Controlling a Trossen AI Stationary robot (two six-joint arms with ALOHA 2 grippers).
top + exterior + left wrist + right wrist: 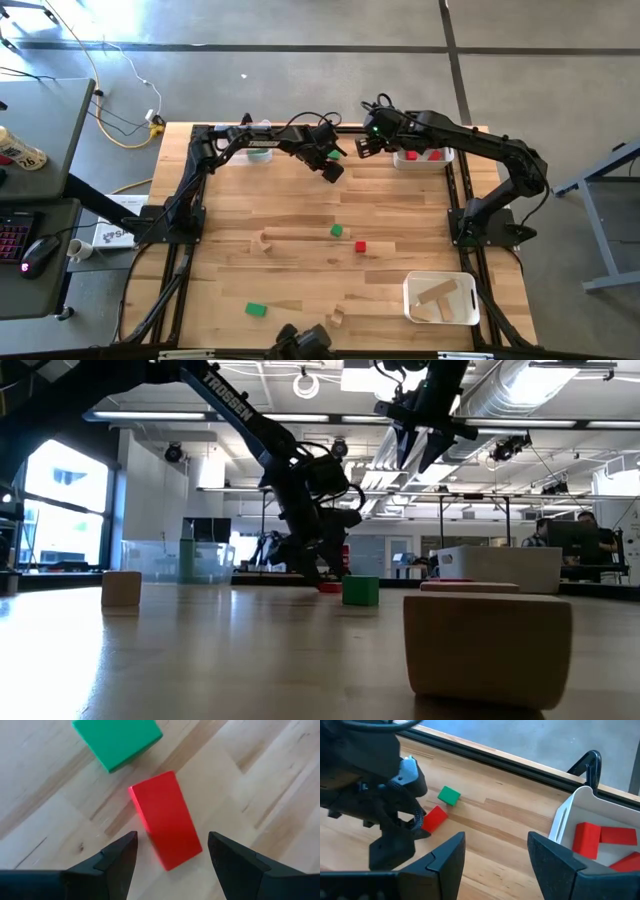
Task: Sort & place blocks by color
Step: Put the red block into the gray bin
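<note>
A red block point(166, 826) lies on the surface between the open, empty jaws of the left gripper point(170, 851), its long axis running slantwise through the gap (a green block point(117, 740) just beyond).

"TROSSEN" — on the arm point(240, 410)

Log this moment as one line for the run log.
left end effector: open, around red block | right end effector: open, empty, beside white bin | green block: next to red block
</note>
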